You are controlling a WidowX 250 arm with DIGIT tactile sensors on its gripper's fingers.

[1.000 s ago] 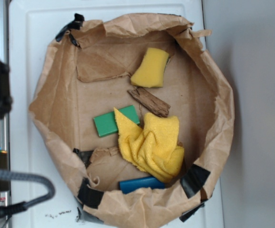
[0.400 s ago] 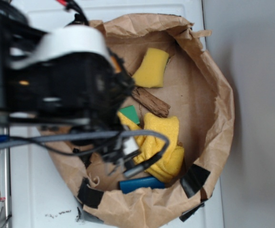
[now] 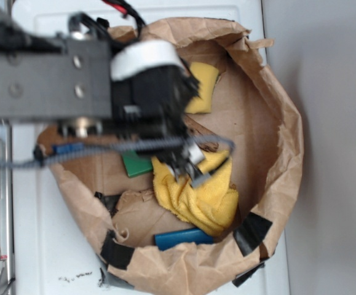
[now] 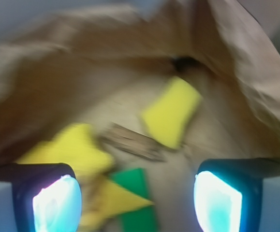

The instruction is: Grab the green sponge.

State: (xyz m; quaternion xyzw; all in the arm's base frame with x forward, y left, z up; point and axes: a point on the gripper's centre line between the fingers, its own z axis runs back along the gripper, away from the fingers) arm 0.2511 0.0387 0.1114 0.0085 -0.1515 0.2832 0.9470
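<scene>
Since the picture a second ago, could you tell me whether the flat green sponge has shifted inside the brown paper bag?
No. The flat green sponge lies at the same spot beside the crumpled yellow cloth, now partly hidden by the arm.

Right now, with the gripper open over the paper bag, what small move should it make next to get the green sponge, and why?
Probably ease the gripper straight down. In the wrist view the flat green sponge already sits between the two open fingers, partly covered by a corner of the crumpled yellow cloth, so a short descent before closing seems enough, watching that the cloth is not pinched too.
</scene>
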